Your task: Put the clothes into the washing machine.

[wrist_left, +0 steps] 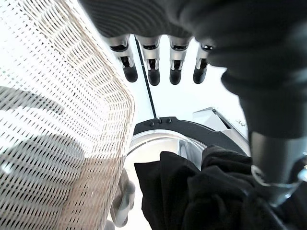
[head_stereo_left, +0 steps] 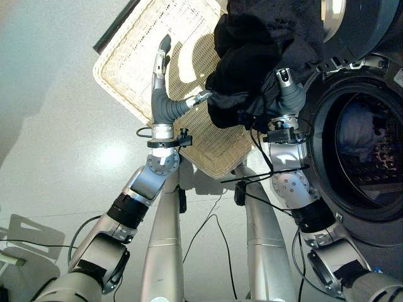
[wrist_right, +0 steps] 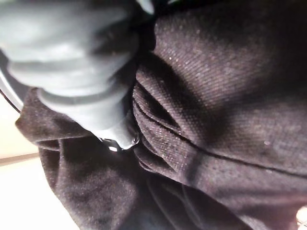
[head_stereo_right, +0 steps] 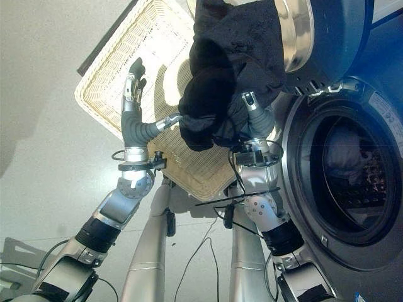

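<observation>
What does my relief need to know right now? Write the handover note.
Left hand: open, fingers straight, over the basket, thumb touching the garment.
Right hand: fingers buried in the black garment; grip can't be confirmed.
Garment is lifted, bunched between basket and washer, door open.
Done: garment picked up; some laundry still in the drum.
To do: lower it onto the basket's edge, release.

We see the left hand raised with its fingers held straight and the thumb spread sideways; the right hand, also raised, has its fingers hidden.
</observation>
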You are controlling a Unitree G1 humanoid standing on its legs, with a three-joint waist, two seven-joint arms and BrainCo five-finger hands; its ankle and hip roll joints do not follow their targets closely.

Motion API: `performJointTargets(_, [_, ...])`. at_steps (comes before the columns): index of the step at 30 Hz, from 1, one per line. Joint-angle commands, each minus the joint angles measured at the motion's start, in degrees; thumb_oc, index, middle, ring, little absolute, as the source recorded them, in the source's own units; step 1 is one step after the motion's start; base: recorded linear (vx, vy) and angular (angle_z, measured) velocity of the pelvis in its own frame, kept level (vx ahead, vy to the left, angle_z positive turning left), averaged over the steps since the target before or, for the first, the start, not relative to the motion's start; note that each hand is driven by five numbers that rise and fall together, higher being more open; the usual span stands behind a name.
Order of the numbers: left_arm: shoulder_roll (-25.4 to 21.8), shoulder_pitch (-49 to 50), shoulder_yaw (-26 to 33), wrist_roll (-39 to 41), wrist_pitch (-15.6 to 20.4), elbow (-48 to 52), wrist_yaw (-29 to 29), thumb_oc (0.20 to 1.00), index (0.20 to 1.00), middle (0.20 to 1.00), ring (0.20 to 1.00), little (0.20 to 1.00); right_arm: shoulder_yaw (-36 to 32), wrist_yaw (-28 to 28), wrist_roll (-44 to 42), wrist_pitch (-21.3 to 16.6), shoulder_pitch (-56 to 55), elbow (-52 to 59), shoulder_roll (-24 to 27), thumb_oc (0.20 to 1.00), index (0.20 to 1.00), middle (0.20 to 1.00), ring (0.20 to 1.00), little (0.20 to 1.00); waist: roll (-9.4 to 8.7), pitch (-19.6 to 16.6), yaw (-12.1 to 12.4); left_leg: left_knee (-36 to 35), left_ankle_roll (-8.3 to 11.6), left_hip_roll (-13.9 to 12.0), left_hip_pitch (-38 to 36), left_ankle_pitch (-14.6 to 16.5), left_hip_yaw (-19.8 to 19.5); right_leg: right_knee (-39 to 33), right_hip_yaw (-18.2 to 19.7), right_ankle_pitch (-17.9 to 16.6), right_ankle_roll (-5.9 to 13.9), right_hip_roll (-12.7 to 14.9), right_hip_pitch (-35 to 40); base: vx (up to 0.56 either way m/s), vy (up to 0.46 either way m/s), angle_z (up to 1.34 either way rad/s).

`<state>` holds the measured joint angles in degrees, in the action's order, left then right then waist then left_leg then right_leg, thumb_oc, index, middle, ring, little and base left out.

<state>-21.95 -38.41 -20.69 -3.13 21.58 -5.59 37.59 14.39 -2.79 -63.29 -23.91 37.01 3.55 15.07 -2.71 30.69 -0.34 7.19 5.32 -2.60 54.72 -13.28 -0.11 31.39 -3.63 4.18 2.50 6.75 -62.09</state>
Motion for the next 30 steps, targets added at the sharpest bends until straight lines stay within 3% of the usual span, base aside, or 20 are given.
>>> performJointTargets(1, [0.91,-1.33,2.44,-0.74,1.61,1.13,1.98,1.000,1.000,1.000,1.000,1.000,-2.16,-5.23,-2.12,-4.43,0.35,8.35,-0.29,0.200,0.200,0.200,0.200,0.200,1.84,-0.90,-1.08,6.67,0.63,3.39,1.24,6.40,0.64,-16.06,-4.14,-13.86,6.71,-1.28,3.83,0.00,0.000,0.00])
performJointTargets(5, [0.67,-1.15,3.68,-0.73,3.11,0.05,4.25,1.000,1.000,1.000,1.000,1.000,-2.81,-10.44,-5.93,-2.48,0.09,7.67,-0.47,0.200,0.200,0.200,0.200,0.200,1.80,-0.90,-1.06,6.83,0.77,3.29,1.19,6.48,0.65,-15.90,-4.14,-13.75,6.78,-1.18,3.92,0.00,0.000,0.00])
performJointTargets(9, [-0.10,-1.64,4.19,-2.85,4.36,-3.10,7.87,1.000,1.000,1.000,1.000,1.000,-3.36,-8.63,-6.39,-0.70,0.28,4.43,0.28,0.200,0.200,0.200,0.200,0.200,1.76,-0.90,-1.07,7.25,1.10,3.23,1.13,6.61,0.59,-15.54,-4.12,-13.70,6.84,-1.10,3.99,0.00,0.000,0.00])
performJointTargets(14, [-2.47,-4.79,3.75,-5.43,5.69,-12.64,14.35,1.000,1.000,1.000,1.000,1.000,-5.48,-5.56,-13.18,1.06,-0.08,-10.35,4.48,0.200,0.200,0.200,0.200,0.200,1.57,-0.90,-1.75,7.49,1.55,2.78,0.99,6.58,1.24,-15.40,-3.73,-13.87,6.78,-1.35,3.92,-0.01,0.048,0.02])
performJointTargets(18, [-4.21,-8.30,1.70,-5.75,6.90,-21.67,18.95,1.000,1.000,1.000,1.000,1.000,-7.96,-7.48,-23.95,0.93,-0.09,-26.16,7.70,0.200,0.200,0.200,0.200,0.200,1.54,-0.90,-2.59,7.15,1.78,2.27,0.66,6.69,1.94,-15.75,-2.97,-13.98,6.72,-1.95,4.01,0.00,0.071,-0.02])
performJointTargets(26, [-6.03,-14.56,-1.64,-2.00,6.44,-33.11,22.19,1.000,1.000,1.000,1.000,1.000,-11.01,-6.91,-36.47,0.78,0.99,-47.05,11.45,0.200,0.200,0.200,0.200,0.200,1.15,-0.90,-3.86,6.55,1.83,1.72,0.97,6.73,2.74,-16.79,-2.09,-14.48,6.54,-2.87,3.72,0.00,0.040,-0.10])
performJointTargets(30, [-6.73,-16.43,-2.97,-0.68,5.53,-35.87,22.08,1.000,1.000,1.000,1.000,1.000,-12.87,-4.32,-37.66,-0.27,1.28,-52.51,12.27,0.200,0.200,0.200,0.200,0.200,1.07,-0.90,-4.07,6.72,1.54,1.82,1.29,7.05,2.58,-16.84,-1.85,-14.47,6.34,-3.08,3.39,0.01,0.007,-0.09])
